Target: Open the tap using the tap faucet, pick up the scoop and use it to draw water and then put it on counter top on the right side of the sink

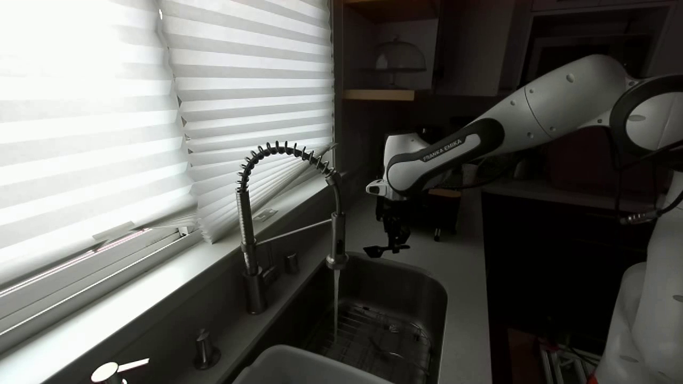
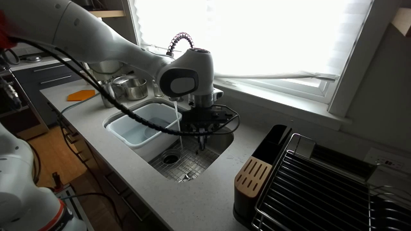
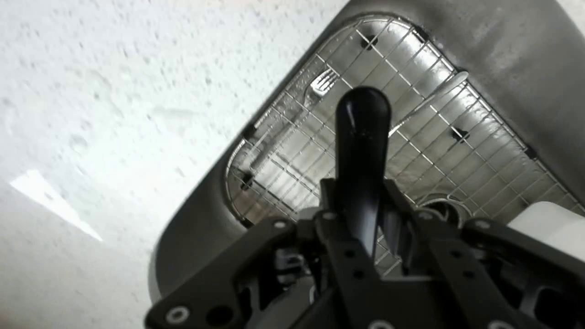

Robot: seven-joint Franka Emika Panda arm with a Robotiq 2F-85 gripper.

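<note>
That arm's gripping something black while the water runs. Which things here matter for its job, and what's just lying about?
For the job:
gripper, holding the scoop
tap
running water
sink
counter top

Just lying about, it seems:
fork and another utensil in the sink
white tub
steel pot
flat orange piece
dish rack

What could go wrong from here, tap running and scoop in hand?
Bump: in an exterior view the scoop points toward the spray head; moving in, it might hit it.
Twist: the hand grips it by the handle, so catching the water could rotate it.
Drop: if it slips, it might land on the wire grid near the fork.
</note>
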